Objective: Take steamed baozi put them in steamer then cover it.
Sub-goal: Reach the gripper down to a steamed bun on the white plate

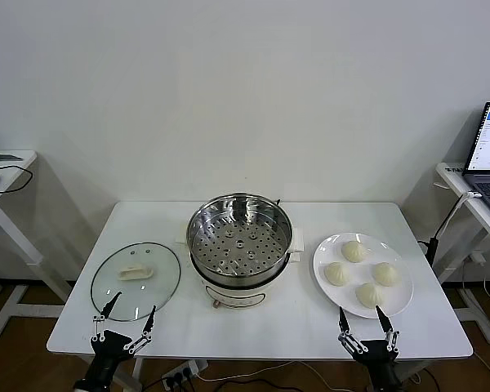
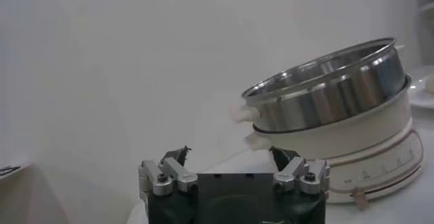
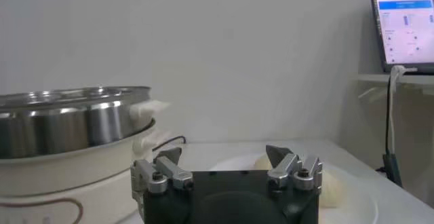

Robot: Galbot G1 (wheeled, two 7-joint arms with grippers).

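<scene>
Our left gripper (image 1: 125, 318) and right gripper (image 1: 365, 319) both hang spread wide at the counter's (image 1: 253, 322) near edge. Four buns (image 1: 355, 251) sit on the plate (image 1: 325, 251); squeezing hard could crush one before the steamer (image 1: 239, 237).

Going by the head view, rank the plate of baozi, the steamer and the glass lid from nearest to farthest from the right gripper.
From the right gripper, at the table's near right edge:
1. Plate of baozi, just beyond its open fingers.
2. Steamer, mid-table, to its left.
3. Glass lid, far left, by the left gripper.
</scene>
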